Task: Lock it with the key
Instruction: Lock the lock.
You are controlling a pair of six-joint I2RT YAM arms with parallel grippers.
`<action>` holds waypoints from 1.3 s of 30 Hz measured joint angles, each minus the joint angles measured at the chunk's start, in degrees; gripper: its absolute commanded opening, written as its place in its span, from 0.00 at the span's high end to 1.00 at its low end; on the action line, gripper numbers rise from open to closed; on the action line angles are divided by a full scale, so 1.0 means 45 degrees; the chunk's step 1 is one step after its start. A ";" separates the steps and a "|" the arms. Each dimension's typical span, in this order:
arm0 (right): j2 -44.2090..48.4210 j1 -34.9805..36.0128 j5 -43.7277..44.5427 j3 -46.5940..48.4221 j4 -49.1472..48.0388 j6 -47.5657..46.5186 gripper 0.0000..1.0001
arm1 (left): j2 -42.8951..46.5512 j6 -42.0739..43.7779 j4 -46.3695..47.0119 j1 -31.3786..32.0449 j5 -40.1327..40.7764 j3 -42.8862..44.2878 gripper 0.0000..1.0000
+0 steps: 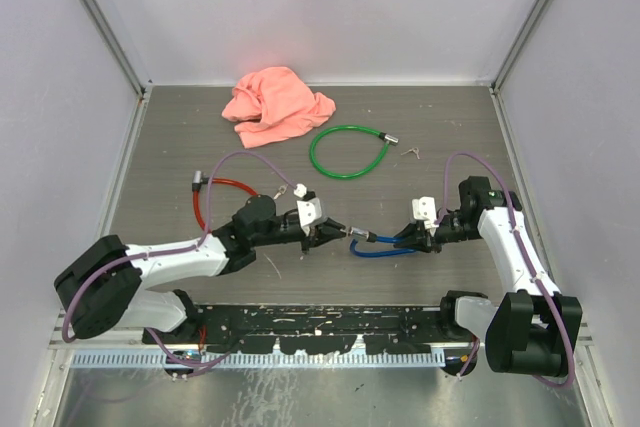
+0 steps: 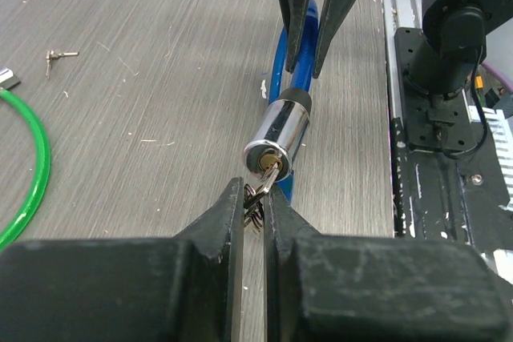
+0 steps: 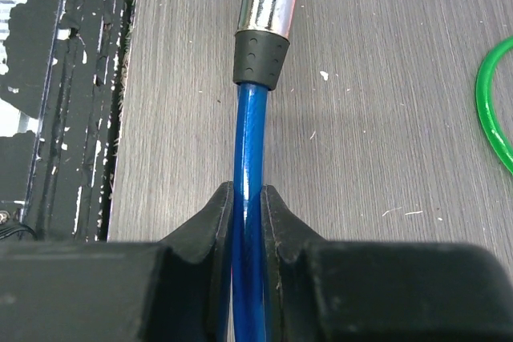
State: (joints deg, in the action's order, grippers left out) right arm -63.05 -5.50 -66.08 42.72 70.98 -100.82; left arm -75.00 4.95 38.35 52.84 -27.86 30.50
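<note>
Table [image 1: 160, 147], near centre: blue cable [image 3: 248, 142] spans between the two grippers. Right gripper [image 3: 247, 198] is clamped tight on the cable, just behind the chrome cylinder [image 2: 282, 130]. Left gripper [image 2: 255, 198] is pinched narrow on the key [image 2: 268, 167], its tip in the keyhole. Step: key seated, turn not yet made. Next, probably: rotate the left wrist about the cylinder axis while the right braces.

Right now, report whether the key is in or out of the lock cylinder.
In: the key sits in the keyhole of the chrome cylinder, its head pinched by the left claw.
</note>
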 measured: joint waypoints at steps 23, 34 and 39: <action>0.0000 -0.0058 -0.0015 -0.0044 0.0039 0.0019 0.99 | 0.0534 -0.4682 -0.2841 -0.0005 -0.0233 0.1083 0.75; 0.0005 -0.0058 0.0000 -0.0044 -0.0005 0.0019 0.99 | 0.0646 -0.5406 -0.2968 -0.0005 -0.0316 0.1127 0.86; 0.0000 -0.0058 0.0024 -0.0044 0.0000 0.0024 0.99 | 0.0651 -0.5960 -0.3094 -0.0010 0.0029 0.1185 0.98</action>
State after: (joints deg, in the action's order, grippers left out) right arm -63.05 -5.76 -65.98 42.52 70.98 -100.71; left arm -72.07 -21.87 24.43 52.80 -27.73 35.83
